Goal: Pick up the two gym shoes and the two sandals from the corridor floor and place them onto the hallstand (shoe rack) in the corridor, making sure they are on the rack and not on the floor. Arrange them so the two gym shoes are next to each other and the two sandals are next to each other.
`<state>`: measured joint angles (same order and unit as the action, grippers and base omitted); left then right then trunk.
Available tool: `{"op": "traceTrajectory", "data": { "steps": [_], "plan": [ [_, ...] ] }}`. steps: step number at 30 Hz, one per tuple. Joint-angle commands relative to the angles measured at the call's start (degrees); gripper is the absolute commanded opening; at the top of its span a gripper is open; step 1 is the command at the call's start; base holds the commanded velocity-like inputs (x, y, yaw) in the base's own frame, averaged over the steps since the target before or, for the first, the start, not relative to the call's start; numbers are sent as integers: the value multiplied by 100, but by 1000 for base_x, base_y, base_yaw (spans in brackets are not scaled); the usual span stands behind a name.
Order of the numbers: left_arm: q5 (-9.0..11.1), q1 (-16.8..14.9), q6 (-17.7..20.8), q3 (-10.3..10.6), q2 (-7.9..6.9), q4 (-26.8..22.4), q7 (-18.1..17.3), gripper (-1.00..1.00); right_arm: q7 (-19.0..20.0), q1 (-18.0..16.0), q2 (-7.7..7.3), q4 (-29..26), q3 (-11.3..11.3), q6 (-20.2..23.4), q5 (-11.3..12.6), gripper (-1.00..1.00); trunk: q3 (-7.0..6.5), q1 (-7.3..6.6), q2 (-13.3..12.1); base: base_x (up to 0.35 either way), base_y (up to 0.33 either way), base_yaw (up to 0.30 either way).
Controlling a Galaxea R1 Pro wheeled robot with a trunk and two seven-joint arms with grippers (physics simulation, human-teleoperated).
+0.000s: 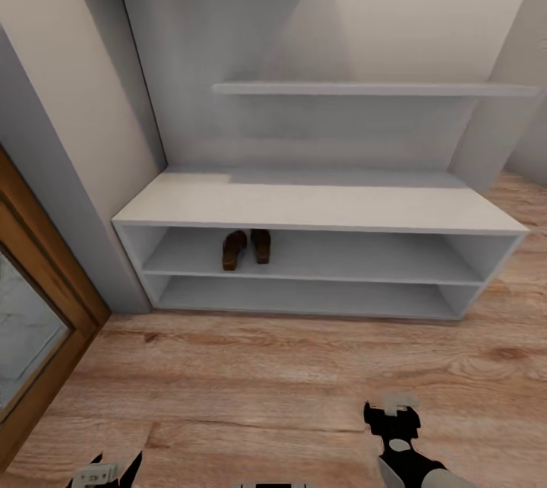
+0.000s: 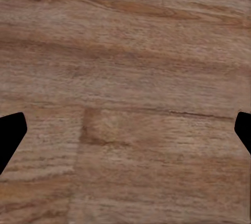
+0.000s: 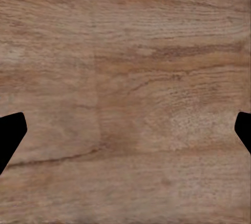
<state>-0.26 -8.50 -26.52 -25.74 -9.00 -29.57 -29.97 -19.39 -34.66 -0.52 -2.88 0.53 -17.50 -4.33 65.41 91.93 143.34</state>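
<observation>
From the head camera I see the hallstand (image 1: 319, 203) in front of me, standing against the grey wall with its flat top bare. The two sandals (image 1: 245, 248) are on its upper open shelf, toward the left end of that shelf and near its front edge. They lie side by side, just beside each other; I cannot tell if they touch. The lower shelf under them has nothing on it. One floating shelf (image 1: 376, 89) is fixed on the wall above the stand.

The corridor floor (image 1: 251, 381) spreads between me and the stand. A wooden door frame (image 1: 45, 298) is at the left edge of the head view.

My left gripper (image 1: 106, 473) is low at the bottom edge of the head view, and my right gripper (image 1: 391, 416) is a little further forward, above the floor. In the left wrist view, the black fingertips (image 2: 10, 132) stand far apart, so the jaws are wide and hold nothing. In the right wrist view, the fingertips (image 3: 11, 130) are also spread wide, and the jaws are free.
</observation>
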Motion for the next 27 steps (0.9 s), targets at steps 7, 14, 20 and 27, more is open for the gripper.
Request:
{"op": "traceTrajectory", "data": {
  "steps": [7,14,20,27],
  "plan": [
    [-15,-4,-11,-28,9,7,72,100,-30,360,-118,123,15,-782,-42,100,4,-3,2,-56,-38,0],
    [-18,-3,-16,-32,6,47,87,100,-32,434,-91,131,14,-891,-25,100,4,-3,2,-4,-3,0],
    [-39,-3,-22,-37,8,200,278,100,-30,475,-57,131,17,-897,-24,100,4,-3,2,0,0,0],
    [-47,-3,-20,-25,13,245,408,100,-30,491,-29,130,8,-896,-20,100,4,-3,2,0,0,-44]
  ]
}}
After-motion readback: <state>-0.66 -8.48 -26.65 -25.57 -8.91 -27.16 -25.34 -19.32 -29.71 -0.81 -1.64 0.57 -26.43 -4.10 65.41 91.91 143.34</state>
